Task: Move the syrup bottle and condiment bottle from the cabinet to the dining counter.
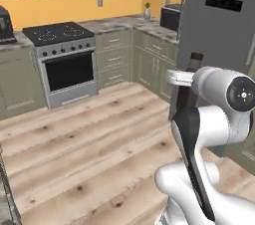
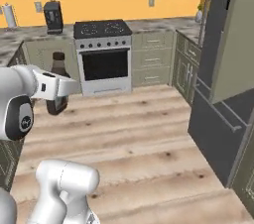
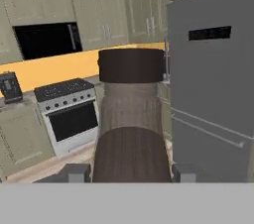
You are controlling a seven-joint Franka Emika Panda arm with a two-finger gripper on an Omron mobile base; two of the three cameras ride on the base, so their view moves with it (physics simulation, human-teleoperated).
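The syrup bottle [image 3: 130,114] is dark brown with a narrow neck and a dark cap, and it stands upright between my fingers [image 3: 74,172]. My gripper [image 3: 130,172] is shut on its body. In the left base view the syrup bottle [image 1: 194,64] rises behind my white hand, with the gripper [image 1: 182,77] at its body, below the neck, in the air over the wooden floor. From the other side the syrup bottle [image 2: 58,64] and the gripper [image 2: 62,87] are at the left. The condiment bottle is out of view. An olive cabinet door [image 2: 234,34] stands open at the right.
A grey fridge [image 1: 219,25] stands close on the right. A steel stove [image 1: 64,59] sits against the back wall among olive base cabinets [image 1: 117,57]. Wide wooden floor [image 2: 139,134] lies ahead. A sliver of speckled stone [image 1: 4,199] shows at the lower left edge.
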